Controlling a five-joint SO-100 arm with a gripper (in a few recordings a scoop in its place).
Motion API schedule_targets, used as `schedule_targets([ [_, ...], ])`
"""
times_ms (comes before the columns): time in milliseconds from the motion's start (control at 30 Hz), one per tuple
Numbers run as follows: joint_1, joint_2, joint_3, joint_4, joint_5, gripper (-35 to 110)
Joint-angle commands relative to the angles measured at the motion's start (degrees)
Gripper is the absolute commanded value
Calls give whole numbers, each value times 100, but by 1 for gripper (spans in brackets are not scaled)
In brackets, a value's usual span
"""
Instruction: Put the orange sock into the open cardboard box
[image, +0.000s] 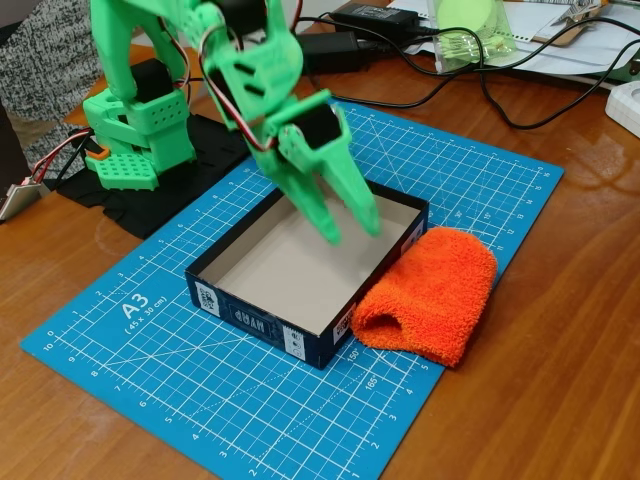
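Orange sock (432, 295) lies on the blue mat touching the open cardboard box (262, 320) on its right side, green claw (352, 228) parted and empty above the box (soft, light, squashy; pinch its thick middle).

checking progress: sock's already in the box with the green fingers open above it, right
Not quite. The fixed view shows the sock lying on the blue mat, against the box's right side, not inside it. The green gripper does hang over the box, fingers open.
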Motion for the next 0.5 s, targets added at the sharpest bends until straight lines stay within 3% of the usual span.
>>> schedule_targets([
  [0,-70,-360,-765,659,-167,33],
  [100,-202,-712,-1573,1705,123,33],
  [167,-343,-791,-1749,1881,-149,30],
  [300,-519,-765,-1793,1670,-765,13],
  [467,-501,-958,-1784,1239,-422,14],
])
